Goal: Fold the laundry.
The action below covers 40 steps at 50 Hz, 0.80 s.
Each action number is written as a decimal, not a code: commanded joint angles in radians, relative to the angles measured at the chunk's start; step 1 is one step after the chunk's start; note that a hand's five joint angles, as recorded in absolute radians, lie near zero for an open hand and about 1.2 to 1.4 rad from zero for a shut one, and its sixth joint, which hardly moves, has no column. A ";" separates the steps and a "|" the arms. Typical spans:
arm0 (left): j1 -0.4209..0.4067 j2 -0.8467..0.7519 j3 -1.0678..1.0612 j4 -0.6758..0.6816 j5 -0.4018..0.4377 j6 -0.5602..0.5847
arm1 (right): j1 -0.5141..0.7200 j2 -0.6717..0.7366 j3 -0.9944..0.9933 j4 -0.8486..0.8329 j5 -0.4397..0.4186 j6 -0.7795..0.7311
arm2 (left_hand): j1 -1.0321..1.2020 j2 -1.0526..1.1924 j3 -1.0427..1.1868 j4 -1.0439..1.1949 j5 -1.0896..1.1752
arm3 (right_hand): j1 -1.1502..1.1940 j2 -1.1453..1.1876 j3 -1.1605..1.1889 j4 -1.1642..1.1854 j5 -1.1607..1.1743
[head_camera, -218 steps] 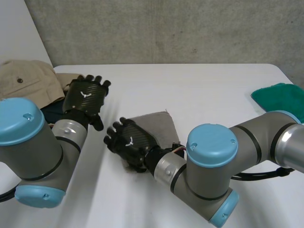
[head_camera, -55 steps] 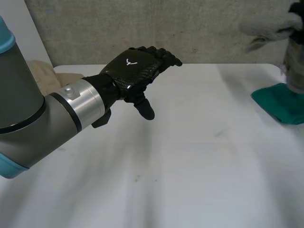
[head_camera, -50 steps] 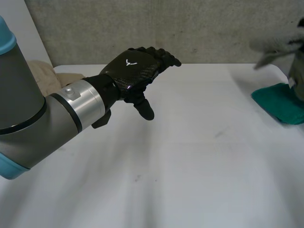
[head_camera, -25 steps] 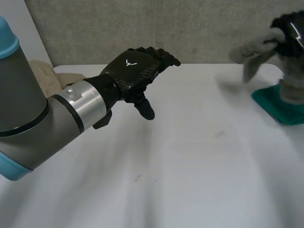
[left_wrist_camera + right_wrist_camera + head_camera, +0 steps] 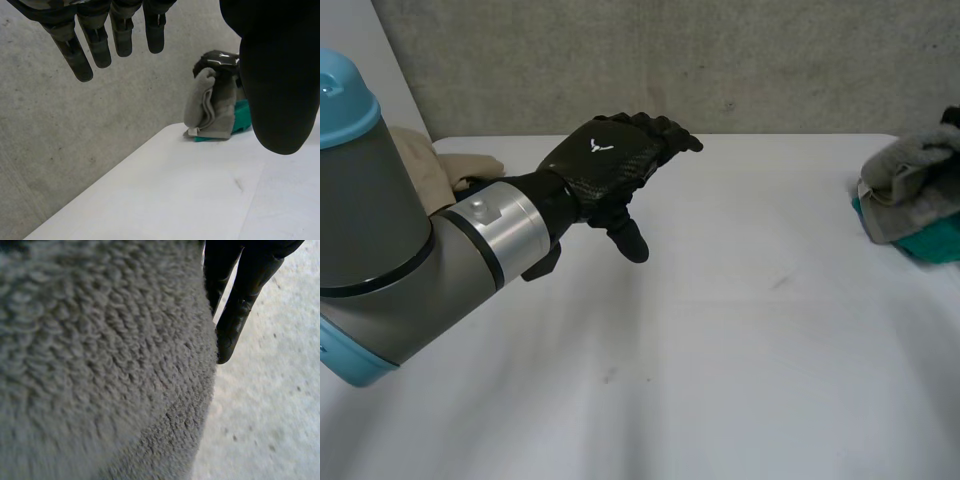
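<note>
A grey towel hangs from my right hand over a teal cloth at the table's far right edge. In the left wrist view my right hand is at the top of that grey towel, shut on it, with the teal cloth underneath. The right wrist view has the grey towel pressed against the palm, with fingers beside it. My left hand hovers above the table's left middle, open and empty, its fingers straight and thumb spread.
A pile of beige clothes lies at the far left behind my left arm. The white table spreads between the hands. A concrete wall stands behind it.
My right hand has lifted the grey towel from the table and carried it to the teal cloth at the right edge. The left hand has moved up and sideways and stays open.
</note>
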 commanded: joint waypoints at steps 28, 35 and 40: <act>-0.003 -0.003 -0.012 0.023 -0.001 -0.011 | -0.085 0.017 0.052 -0.017 -0.119 -0.157 | -0.026 -0.017 -0.019 -0.016 -0.023 | 0.519 0.240 0.240 0.208 0.280; -0.011 0.002 -0.011 0.024 0.000 -0.024 | -0.086 -0.002 0.132 -0.004 -0.139 -0.341 | -0.023 -0.014 -0.016 -0.013 -0.020 | -0.077 -0.356 -0.355 -0.387 -0.316; -0.011 0.002 -0.011 0.026 0.000 -0.024 | -0.095 -0.029 0.172 -0.001 -0.139 -0.406 | -0.023 -0.014 -0.016 -0.013 -0.020 | -0.703 -0.982 -0.982 -1.014 -0.942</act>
